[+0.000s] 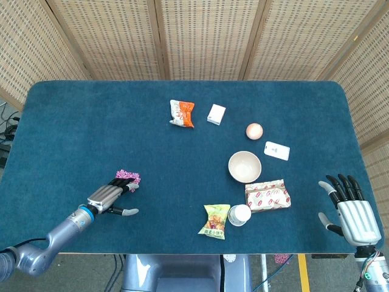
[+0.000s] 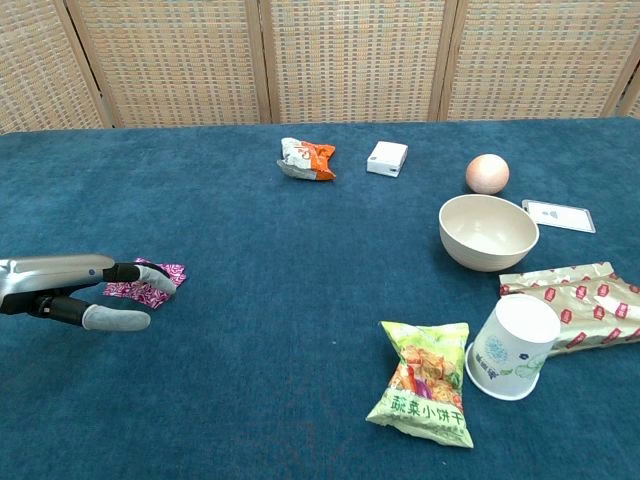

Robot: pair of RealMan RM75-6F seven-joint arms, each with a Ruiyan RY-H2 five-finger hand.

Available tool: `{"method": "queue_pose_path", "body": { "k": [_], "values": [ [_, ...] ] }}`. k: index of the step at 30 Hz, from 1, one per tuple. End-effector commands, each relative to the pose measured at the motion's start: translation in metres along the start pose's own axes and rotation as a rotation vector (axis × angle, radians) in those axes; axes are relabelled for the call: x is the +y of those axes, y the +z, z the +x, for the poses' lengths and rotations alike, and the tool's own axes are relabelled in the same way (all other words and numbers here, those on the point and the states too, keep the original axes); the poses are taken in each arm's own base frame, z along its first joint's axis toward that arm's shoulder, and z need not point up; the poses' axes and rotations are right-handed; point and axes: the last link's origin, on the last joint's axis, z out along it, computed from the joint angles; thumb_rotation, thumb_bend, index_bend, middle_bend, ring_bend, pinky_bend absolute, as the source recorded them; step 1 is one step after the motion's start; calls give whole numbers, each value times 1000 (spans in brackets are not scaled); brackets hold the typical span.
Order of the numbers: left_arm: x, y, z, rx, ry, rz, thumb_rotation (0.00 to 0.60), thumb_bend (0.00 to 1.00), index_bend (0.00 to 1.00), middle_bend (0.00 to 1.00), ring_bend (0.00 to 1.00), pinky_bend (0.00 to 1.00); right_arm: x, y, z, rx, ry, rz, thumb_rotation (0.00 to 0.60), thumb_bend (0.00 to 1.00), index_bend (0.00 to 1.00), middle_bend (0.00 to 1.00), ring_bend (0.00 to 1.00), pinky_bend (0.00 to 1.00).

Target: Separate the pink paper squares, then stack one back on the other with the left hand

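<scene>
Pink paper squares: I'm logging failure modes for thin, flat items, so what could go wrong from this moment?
1. The left robot hand lies flat over the pink paper squares, fingertips on top; it could drag both together rather than part them.
2. The squares lie flat on the soft blue table cloth, so the fingers may slip off the edge, or crumple the paper.
3. From the head view the hand covers much of the squares, so whether they have parted is hard to check.

Matt, napped blue cloth covers the table (image 1: 91,121). Under the left hand (image 2: 95,290), its shell silvery and smooth, lie thin patterned pink paper squares (image 2: 165,272). Far off, glossy crinkled snack packets (image 2: 422,392) and a smooth matt bowl (image 2: 488,232).
</scene>
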Motion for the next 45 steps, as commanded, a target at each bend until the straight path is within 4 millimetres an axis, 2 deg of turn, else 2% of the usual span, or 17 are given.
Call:
{"method": "queue_pose_path", "body": {
  "k": [1,23,35,40,45],
  "values": [
    [2,-1,-2,-7,2,-4,117,54,104,0,0,0,1,-1,0,0,2,-3,600,311,174,123,0,0],
    [10,-30,-20,-68,56,-25,117,57,104,0,0,0,5,-3,-1,6,14,-13,600,311,174,123,0,0],
    [23,-51,-32,-103,85,-65,117,62,104,0,0,0,9,-6,-1,17,24,-18,600,311,174,124,0,0],
    [28,-57,-30,-86,103,-82,116,62,104,0,0,0,10,-6,-1,19,28,-17,600,311,174,124,0,0],
    [25,-53,-17,-16,93,-66,117,63,104,0,0,0,11,-7,0,21,31,-18,600,311,174,124,0,0]
  ]
}}
